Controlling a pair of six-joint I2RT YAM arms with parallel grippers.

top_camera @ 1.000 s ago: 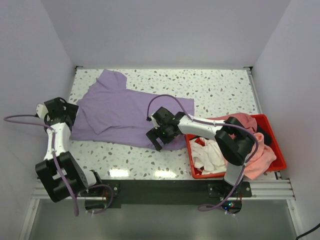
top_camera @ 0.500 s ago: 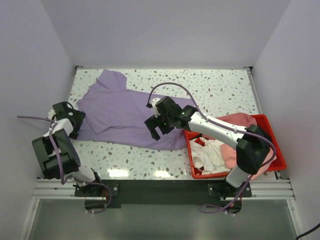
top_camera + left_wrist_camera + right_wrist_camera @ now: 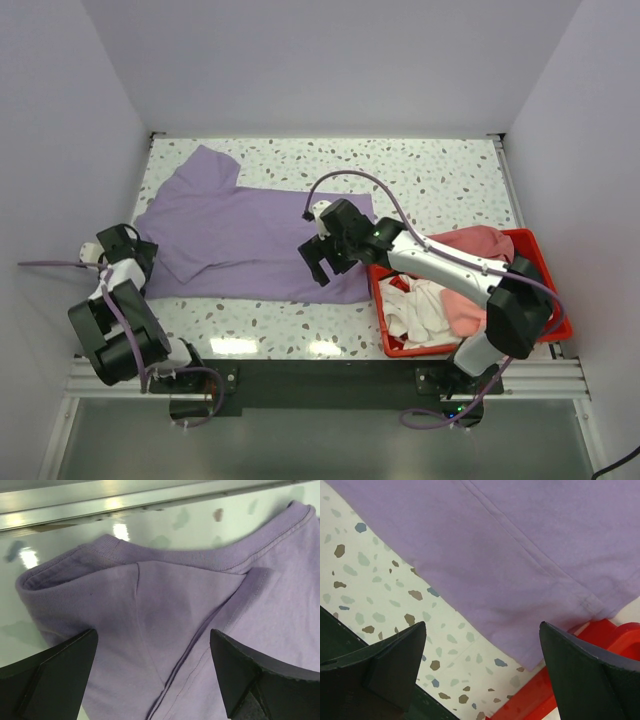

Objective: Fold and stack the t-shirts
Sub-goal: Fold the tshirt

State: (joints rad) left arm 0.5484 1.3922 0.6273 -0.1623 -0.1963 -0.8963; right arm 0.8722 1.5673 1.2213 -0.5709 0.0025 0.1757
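The purple cotton t-shirt (image 3: 250,240) lies spread sideways on the left half of the speckled white table (image 3: 440,180). Its ribbed collar is at the left edge and its hem is at the right, just beside the red plastic bin (image 3: 430,350). The bin holds the white garment (image 3: 415,305) and the pink garment (image 3: 470,240).

The left gripper (image 3: 120,245) hovers over the collar with its two fingers wide apart and holds nothing; in its wrist view the neckline runs between them. The right gripper (image 3: 325,262) is also spread wide and empty, and it hangs above the near hem corner.

I judge that the step in hand is to lay the shirt flat before the first fold. The body looks rather smooth, but the near sleeve seems doubled onto the body.

- Take only one layer at each end: with the left, the shoulder seam beside the collar, not the rib itself, which may stretch.
- With the right, come down just inside the hem corner – the wrist view shows this corner very near the red rim, so approach from the table side.
- Pull the two ends apart gently and evenly – if one side leads, the cloth will probably skew.
- Open the doubled sleeve before you fold.
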